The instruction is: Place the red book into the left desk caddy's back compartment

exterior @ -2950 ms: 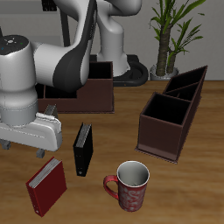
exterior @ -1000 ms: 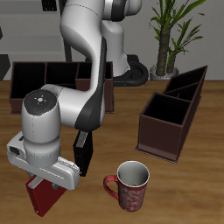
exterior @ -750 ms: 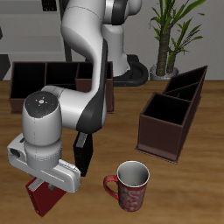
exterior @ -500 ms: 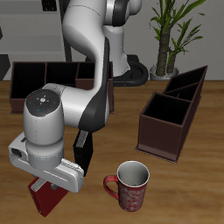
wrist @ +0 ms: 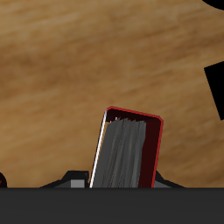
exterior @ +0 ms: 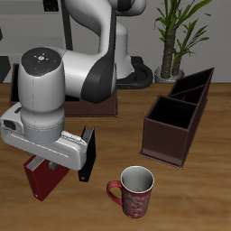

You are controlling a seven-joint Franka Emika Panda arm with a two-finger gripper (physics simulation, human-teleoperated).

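Note:
The red book [exterior: 42,178] hangs under my gripper [exterior: 50,162], near the table's front edge, tilted and raised a little off the wood. The wrist view shows it close up with its white page edges [wrist: 127,154], and the jaws stand closed on its upper end. The left desk caddy [exterior: 173,126] stands apart, across the table. Its tall square section is nearer the front. Its back compartment [exterior: 193,88], with sloping walls, lies farther back, and nothing shows inside it.
A black book [exterior: 87,154] stands upright right beside the gripper. A red patterned mug [exterior: 135,191] sits near the front edge between the book and the caddy. A long wide brown caddy [exterior: 101,97] lies behind the arm. A potted plant [exterior: 175,36] stands at the back.
The arm has risen and the red book has come up off the table with it, shifting slightly back from the front edge. The black book, mug and caddies have not moved.

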